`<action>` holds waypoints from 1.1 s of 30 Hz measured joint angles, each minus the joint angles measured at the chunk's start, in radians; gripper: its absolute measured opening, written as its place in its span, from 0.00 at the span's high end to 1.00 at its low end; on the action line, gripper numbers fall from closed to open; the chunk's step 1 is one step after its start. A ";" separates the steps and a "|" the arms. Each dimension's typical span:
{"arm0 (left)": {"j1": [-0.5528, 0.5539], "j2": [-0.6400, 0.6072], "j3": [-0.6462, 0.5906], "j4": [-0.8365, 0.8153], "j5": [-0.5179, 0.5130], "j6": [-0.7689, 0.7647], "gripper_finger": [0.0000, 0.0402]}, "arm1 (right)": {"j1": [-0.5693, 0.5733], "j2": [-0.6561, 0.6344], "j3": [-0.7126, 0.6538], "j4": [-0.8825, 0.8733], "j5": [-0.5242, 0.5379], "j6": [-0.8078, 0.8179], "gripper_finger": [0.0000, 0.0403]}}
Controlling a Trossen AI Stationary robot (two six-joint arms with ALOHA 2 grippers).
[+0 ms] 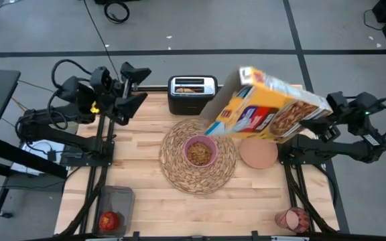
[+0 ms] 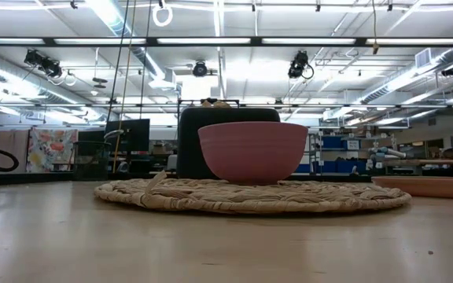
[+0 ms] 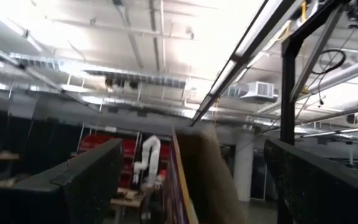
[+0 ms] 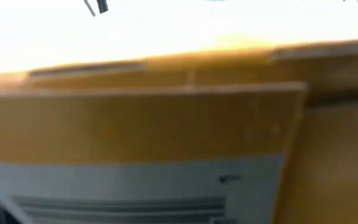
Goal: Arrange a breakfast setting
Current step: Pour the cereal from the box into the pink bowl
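Observation:
The pink bowl [image 1: 200, 152], holding cereal, sits in the middle of the round straw placemat [image 1: 173, 167]; the low view shows the bowl [image 2: 252, 151] on the placemat [image 2: 250, 198]. The salmon-brown plate [image 1: 258, 154] lies right of the mat. My right gripper [image 1: 322, 119] is shut on the yellow cereal box [image 1: 267, 110], held in the air above the mat's far right part. My left gripper [image 1: 138, 86] hangs open at the far left, touching nothing. The apple [image 1: 110, 219] lies in a bin at the near left, and the tumbler [image 1: 293, 219] is at the near right. The spoon is out of view. My right gripper holds the cereal box at its right end [image 1: 313, 110], coming at it from the table's right side. The box itself hides the fingers, and its orange-brown edges and a grey printed panel show in the lower part of the right wrist view. The box is lifted clear, its flap end [image 1: 223, 90] pointing toward the table's left.
The black toaster [image 1: 191, 92] stands at the far edge behind the mat, seen behind the bowl as the toaster [image 2: 226, 118] in the low view. Bare wood lies left of the mat and along the near edge.

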 joint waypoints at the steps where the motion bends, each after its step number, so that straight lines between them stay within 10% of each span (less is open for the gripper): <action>1: 0.002 0.000 0.000 -0.016 0.000 -0.010 0.02 | 0.000 0.000 0.000 0.020 0.009 0.014 0.39; 21: 0.007 0.214 0.000 0.044 0.000 -0.085 0.02 | 0.000 0.052 0.000 0.565 0.186 0.105 0.39; 33: -0.007 0.433 0.000 0.609 0.002 -0.074 0.02 | 0.000 0.247 0.000 1.123 0.181 0.071 0.39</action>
